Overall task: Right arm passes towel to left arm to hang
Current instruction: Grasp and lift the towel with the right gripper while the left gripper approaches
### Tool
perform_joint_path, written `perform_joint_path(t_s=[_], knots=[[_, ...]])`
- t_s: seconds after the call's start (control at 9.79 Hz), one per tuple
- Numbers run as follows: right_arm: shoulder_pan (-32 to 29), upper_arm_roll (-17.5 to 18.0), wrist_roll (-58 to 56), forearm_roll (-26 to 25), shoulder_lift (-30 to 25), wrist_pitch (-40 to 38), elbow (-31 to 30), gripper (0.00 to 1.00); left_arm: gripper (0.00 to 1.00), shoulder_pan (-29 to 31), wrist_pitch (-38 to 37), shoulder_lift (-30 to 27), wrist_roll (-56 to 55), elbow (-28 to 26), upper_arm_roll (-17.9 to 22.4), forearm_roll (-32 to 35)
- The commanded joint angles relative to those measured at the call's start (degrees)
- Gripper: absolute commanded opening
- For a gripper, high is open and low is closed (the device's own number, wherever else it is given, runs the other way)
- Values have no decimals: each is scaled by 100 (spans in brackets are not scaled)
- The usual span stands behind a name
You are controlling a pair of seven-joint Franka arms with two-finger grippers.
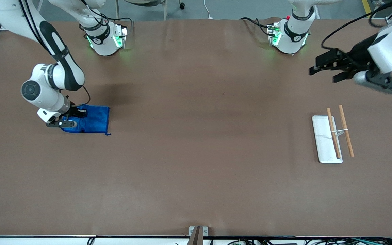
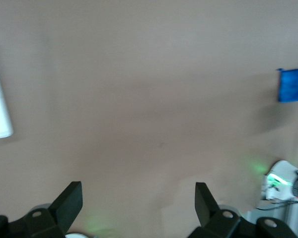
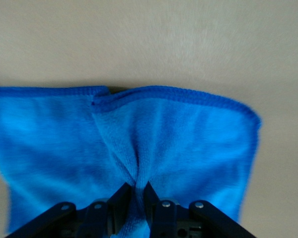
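1. Right wrist view shows the right gripper [image 3: 136, 194] clamped on the towel [image 3: 139, 144]; a raised fold of blue cloth is pinched between its two fingers, which stand almost together.
2. In the front view the towel [image 1: 92, 119] lies on the table [image 1: 196, 153] at the right arm's end, directly under the right gripper [image 1: 77, 114]. The cloth spreads out from the fingers toward the middle of the table.
3. The left gripper [image 1: 325, 68] hangs in the air over the left arm's end of the table, its fingers wide apart and holding nothing. This arm is moving.
4. The relation that matters: from the left gripper the towel is well apart, along the whole length of the table. The right arm [image 1: 51, 81] is much nearer to the cloth, so I judge that it must lift and carry the towel toward the middle for the passing.
5. The long axis of the towel I cannot tell well, because it is bunched at the grip.
6. The rack [image 1: 339, 131], with two wooden rods over a white tray [image 1: 322, 143], stands near below the left gripper. Nothing hangs on the rods, and the tray holds nothing.
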Motion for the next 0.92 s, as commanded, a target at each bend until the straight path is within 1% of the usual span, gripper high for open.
perform_joint_path(t_s=[0.0, 0.1, 0.2, 0.31, 0.41, 0.51, 0.61, 0.72, 0.82], knots=[[128, 81, 187, -15, -647, -1617, 799, 0, 100, -110, 195, 302, 105, -181, -97, -549], [129, 230, 169, 29, -709, -2330, 1387, 0, 100, -136, 195, 338, 105, -330, -98, -1022], [146, 492, 187, 152, -710, -2676, 1863, 0, 100, -154, 203, 381, 114, -445, -167, -1332], [129, 756, 187, 596, -710, -2949, 2268, 0, 100, -198, 204, 495, 114, -463, -220, -1718], [138, 802, 187, 1097, -710, -2969, 2341, 0, 100, -276, 221, 548, 105, -620, -264, -2131], [155, 959, 178, 1885, -710, -2952, 2360, 0, 100, -294, 256, 557, 87, -778, -299, -2605], [164, 1239, 178, 2458, -710, -2804, 2360, 0, 100, -277, 378, 558, 122, -1076, -335, -2914], [190, 1555, 187, 2951, -692, -2463, 2342, 0, 100, -268, 414, 575, 479, -1235, -335, -3143], [269, 1950, 369, 3644, -666, -2060, 2342, 0, 100, -251, 449, 697, 996, -1437, -335, -3520]])
